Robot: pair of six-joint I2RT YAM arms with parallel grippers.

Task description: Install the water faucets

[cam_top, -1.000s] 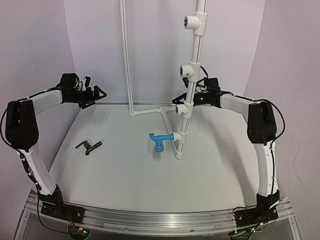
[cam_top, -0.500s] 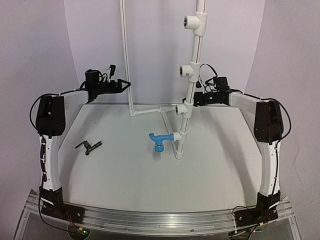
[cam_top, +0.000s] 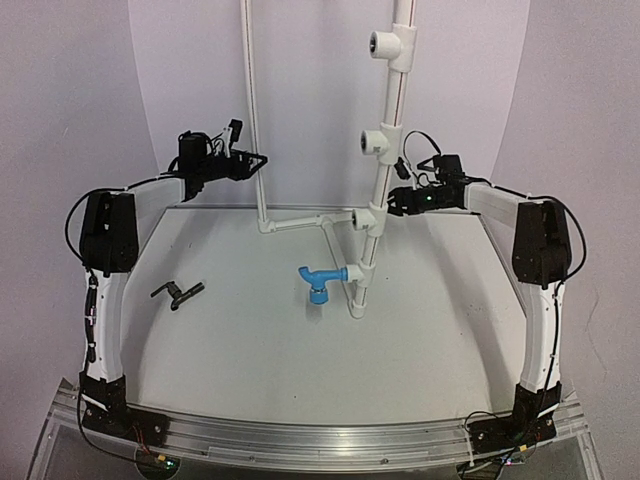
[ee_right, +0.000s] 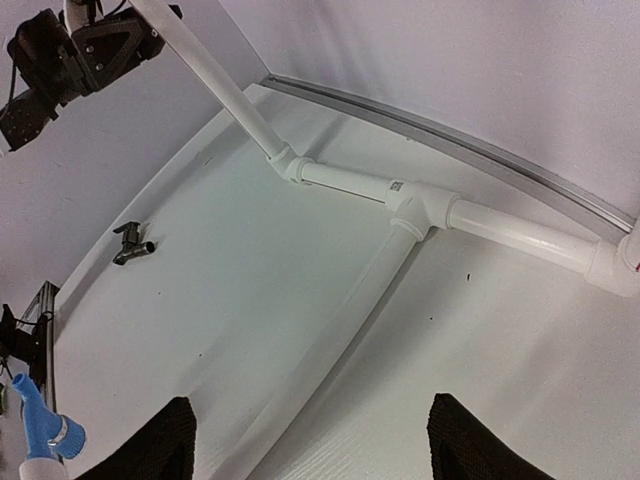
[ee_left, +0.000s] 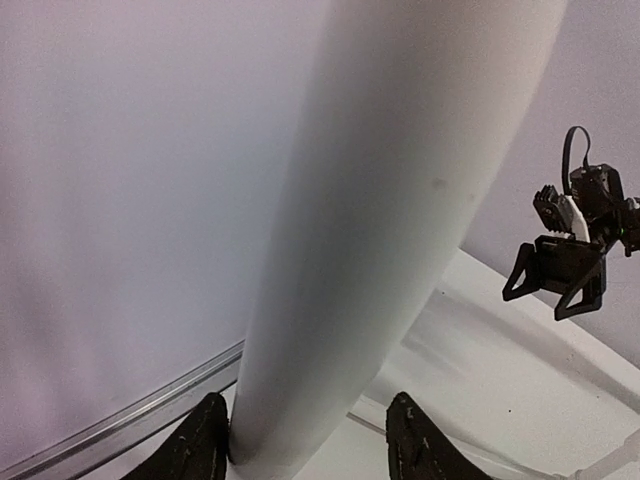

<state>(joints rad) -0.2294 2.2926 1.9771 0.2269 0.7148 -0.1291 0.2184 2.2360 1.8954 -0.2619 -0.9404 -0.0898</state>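
The black faucet lies on the white worktop at the left of the top view, well apart from both arms. The blue faucet sits near the centre of the frame, its end meeting a low fitting on the upright white pipe stand.

The left end effector is raised at the upper left of the frame. Its fingers are spread on either side of the thin vertical pipe. In the left wrist view this pipe fills most of the space between them, with a small gap showing beside the finger at lower right.

The right end effector hangs just beside the pipe stand, right of centre. Its fingers stand wide apart at the bottom corners of the right wrist view. In that view the black faucet is small at the left edge and the blue one is in the lower left corner.
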